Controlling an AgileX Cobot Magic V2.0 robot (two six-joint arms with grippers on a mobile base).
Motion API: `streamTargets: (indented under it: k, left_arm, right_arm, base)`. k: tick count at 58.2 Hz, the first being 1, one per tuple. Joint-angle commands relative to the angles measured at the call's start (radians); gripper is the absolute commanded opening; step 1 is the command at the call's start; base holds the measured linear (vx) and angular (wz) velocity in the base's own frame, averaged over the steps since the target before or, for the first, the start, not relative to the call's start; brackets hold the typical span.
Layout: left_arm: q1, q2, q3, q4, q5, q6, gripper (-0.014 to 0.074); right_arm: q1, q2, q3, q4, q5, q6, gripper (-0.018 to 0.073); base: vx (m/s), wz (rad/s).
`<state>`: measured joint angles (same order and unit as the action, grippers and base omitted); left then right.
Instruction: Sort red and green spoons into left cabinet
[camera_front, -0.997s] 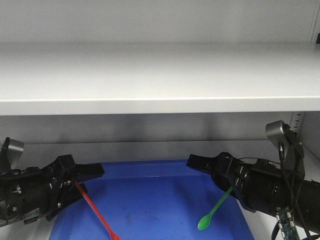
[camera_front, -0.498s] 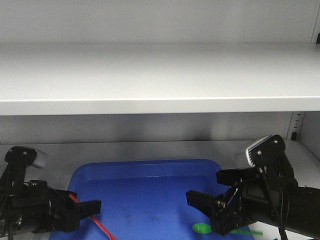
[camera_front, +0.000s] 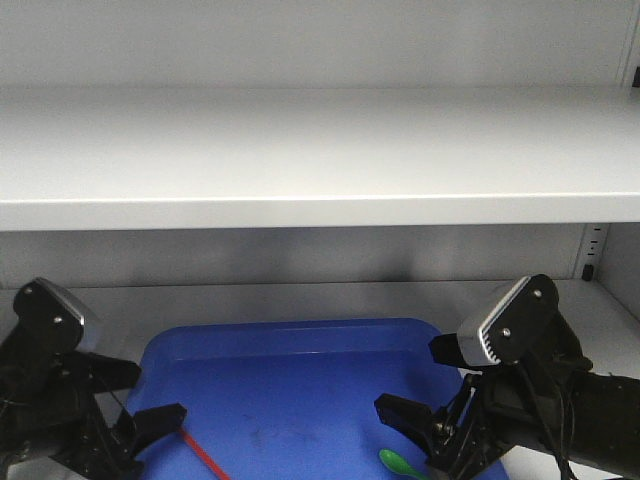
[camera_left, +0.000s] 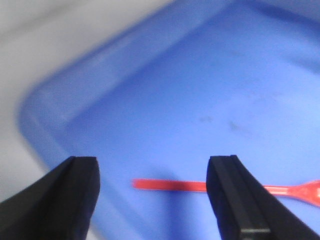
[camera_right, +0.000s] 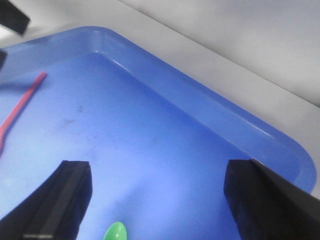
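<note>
Both spoons lying in the cabinet's blue tray (camera_front: 290, 340).
Left pincer (camera_left: 152, 192) and right pincer (camera_right: 155, 200) gaping wide, empty; red spoon (camera_left: 220, 187) and green spoon (camera_right: 116, 233) lying beneath, so lifting straight clears them.

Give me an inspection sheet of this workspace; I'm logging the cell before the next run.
Surface: blue tray on the lower cabinet shelf; faint scuffs on the tray floor.
Job's things: red spoon lies flat in the tray; green spoon lies in the tray, only its bowl in view.
Clutter: nothing seen.
Grippers: left gripper open above the red spoon's handle, holding nothing; right gripper open, holding nothing.
Cables: black wires on the right arm.
Surroundings: upper shelf and grey back wall.
</note>
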<state>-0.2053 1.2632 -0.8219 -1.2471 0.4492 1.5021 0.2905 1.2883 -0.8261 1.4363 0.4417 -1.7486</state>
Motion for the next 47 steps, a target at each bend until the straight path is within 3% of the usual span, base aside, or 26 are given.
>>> streamTargets:
  k: [1, 12, 18, 25, 27, 28, 29, 31, 32, 47]
  left_arm:
    - [-0.001, -0.062, -0.031, -0.04, -0.031, 0.019, 0.0564]
    - [-0.001, -0.1, -0.03, -0.04, 0.032, -0.016, 0.0549]
    - [-0.001, -0.112, -0.03, -0.039, 0.1, -0.05, 0.0469]
    - [-0.001, -0.112, -0.03, -0.035, 0.172, -0.1, 0.0263]
    - [-0.001, -0.112, -0.03, -0.029, 0.189, -0.114, 0.019]
    - [-0.001, -0.113, -0.03, -0.025, 0.212, -0.122, 0.0082]
    - [-0.001, -0.116, -0.03, -0.02, 0.216, -0.122, 0.0036]
    - [-0.001, -0.118, -0.03, -0.009, 0.223, -0.121, -0.001]
    - [-0.001, -0.122, -0.03, -0.006, 0.223, -0.122, -0.001]
    - [-0.002, -0.259, 0.051, -0.007, 0.186, -0.122, -0.0001]
  right_arm:
    - [-0.003, -0.023, -0.035, 0.032, 0.009, -0.009, 0.0585]
    - [-0.003, -0.024, -0.035, 0.035, 0.026, 0.003, 0.0562]
    - [-0.003, -0.028, -0.035, 0.032, 0.044, 0.051, 0.0483]
    - [-0.003, -0.043, -0.031, 0.018, 0.065, 0.138, 0.0303]
    - [-0.003, -0.052, -0.031, -0.004, 0.073, 0.174, 0.0221]
    - [-0.003, -0.065, -0.031, -0.041, 0.087, 0.208, 0.012]
    - [-0.003, -0.071, -0.031, -0.061, 0.095, 0.219, 0.0076]
    - [-0.003, -0.079, -0.031, -0.09, 0.105, 0.234, 0.0018]
    - [-0.003, -0.085, -0.031, -0.11, 0.112, 0.247, -0.0015]
    - [-0.003, -0.191, -0.031, -0.274, 0.104, 0.462, -0.0003]
  base:
    - [0.0, 0.0]
    - [0.0, 0.0]
    - [0.0, 0.0]
    - [0.0, 0.0]
    - [0.0, 0.0]
    - [0.0, 0.0]
    - [0.0, 0.0]
    - [0.0, 0.0]
    - [0.0, 0.0]
    - [0.0, 0.0]
